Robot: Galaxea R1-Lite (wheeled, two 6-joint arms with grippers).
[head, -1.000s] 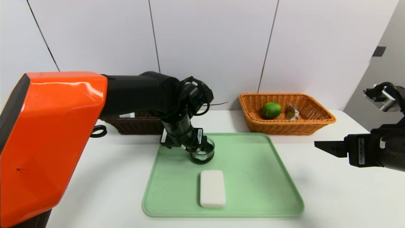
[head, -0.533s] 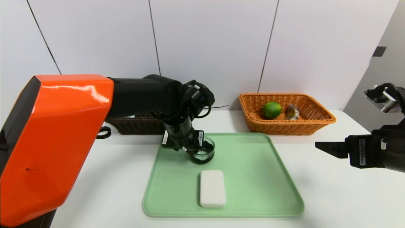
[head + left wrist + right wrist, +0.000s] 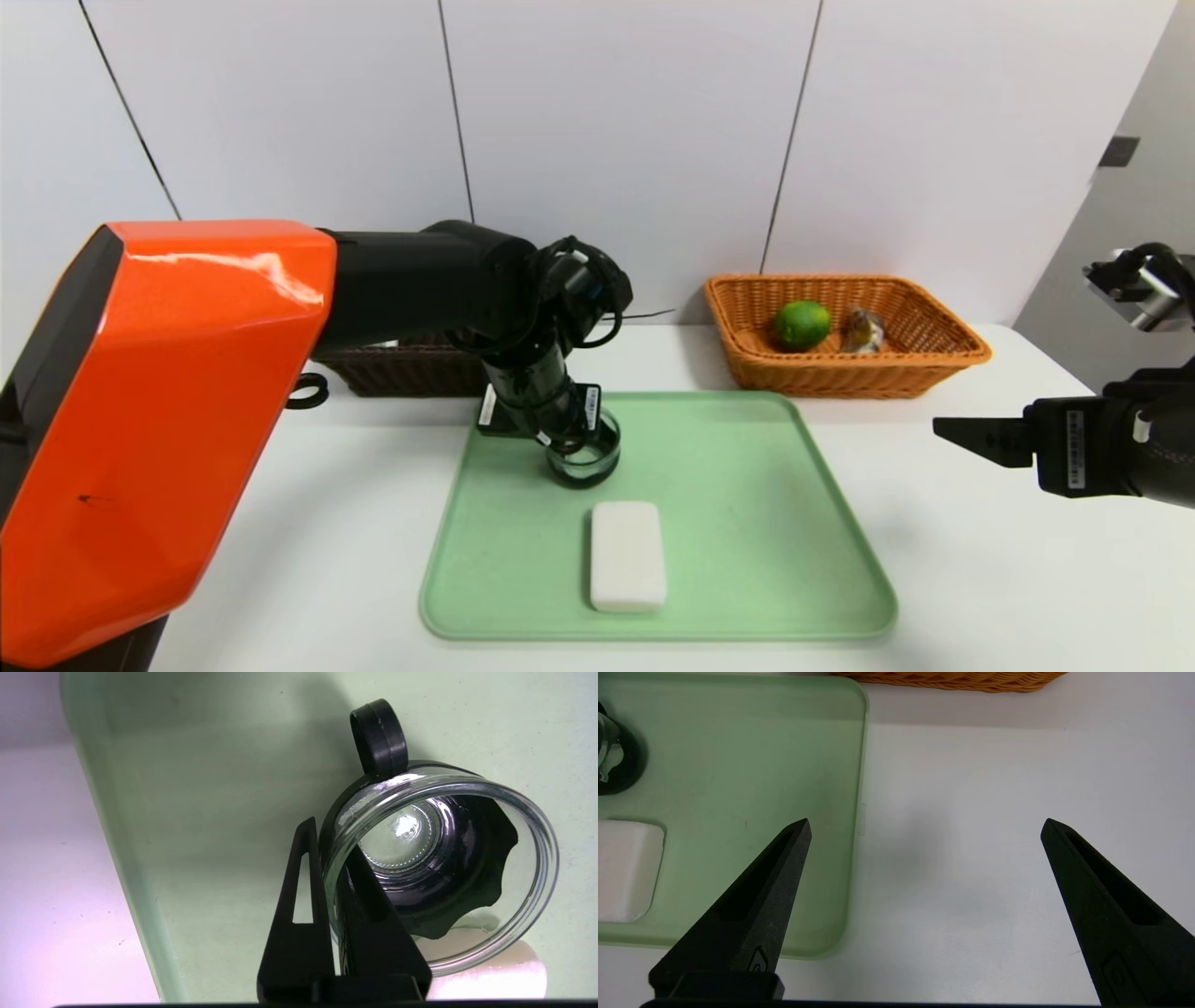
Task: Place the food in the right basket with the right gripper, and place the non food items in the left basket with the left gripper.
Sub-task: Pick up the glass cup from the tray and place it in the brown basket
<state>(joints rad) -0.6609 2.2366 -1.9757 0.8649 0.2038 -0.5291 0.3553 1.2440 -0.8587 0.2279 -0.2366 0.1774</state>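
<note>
With its fingers pinched onto the rim wall of the glass cup (image 3: 439, 868), one finger (image 3: 299, 914) outside and the other inside, the left tool (image 3: 571, 446) is clenched on the cup, which stands on the green tray (image 3: 747, 523). Cup has a black insert and a black ring loop (image 3: 378, 735) at its far side. In the head view the cup (image 3: 583, 457) sits around 10 o'clock of tray centre.

White bar (image 3: 627, 556) lies flat on the tray at 6 o'clock of the cup, just beside it, long side running near-to-far.

Right tool (image 3: 924, 830) hangs released, fingers spread wide, over bare desk (image 3: 980, 579) at 3 o'clock of the tray, clear of everything.

Orange basket (image 3: 934, 364) stands on the desk at 1 o'clock of the tray, holding the lime (image 3: 801, 325) and the wrapped sweets (image 3: 864, 330) side by side, sweets at 3 o'clock of the lime.

Dark basket (image 3: 401, 369) is at 10 o'clock of the tray, mostly hidden behind the left arm; contents can't be made out.
</note>
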